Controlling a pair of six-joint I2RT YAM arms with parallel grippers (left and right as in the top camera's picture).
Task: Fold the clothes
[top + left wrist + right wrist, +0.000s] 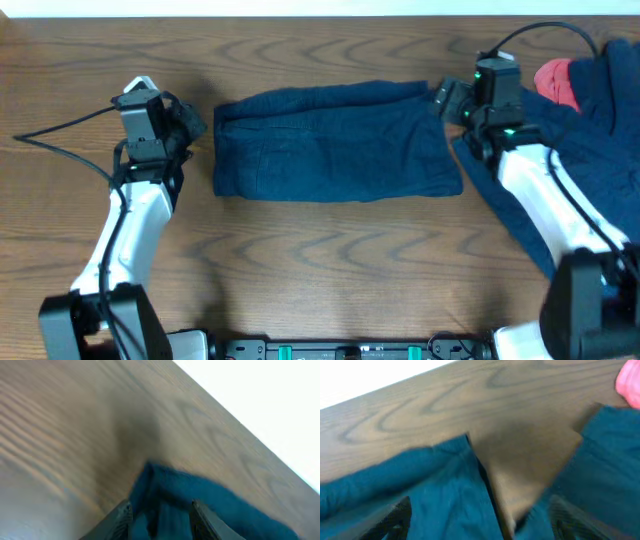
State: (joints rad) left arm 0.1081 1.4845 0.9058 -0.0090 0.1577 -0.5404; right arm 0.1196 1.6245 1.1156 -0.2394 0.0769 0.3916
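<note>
A: So, how far along?

B: Partly done. One pair of shorts (335, 145) lies folded into a flat rectangle, mid-table (320, 270), toward the far edge. Left to do, by my reckoning: the heap at the far right corner, trailing down the right edge.

A: Count?

B: Navy pieces, two that I can separate: the folded shorts and one loose garment (600, 130). Pink-red piece (556, 82), one, at the heap's far side. Grippers, two.

A: Their state?

B: Right gripper (443, 100) sits at the shorts' far right corner, jaws wide, holding nothing; bare wood shows between its fingers (395, 517). Left gripper (193, 128) is at the shorts' left end, jaws narrowly parted with the cloth edge below them. It holds nothing.
</note>
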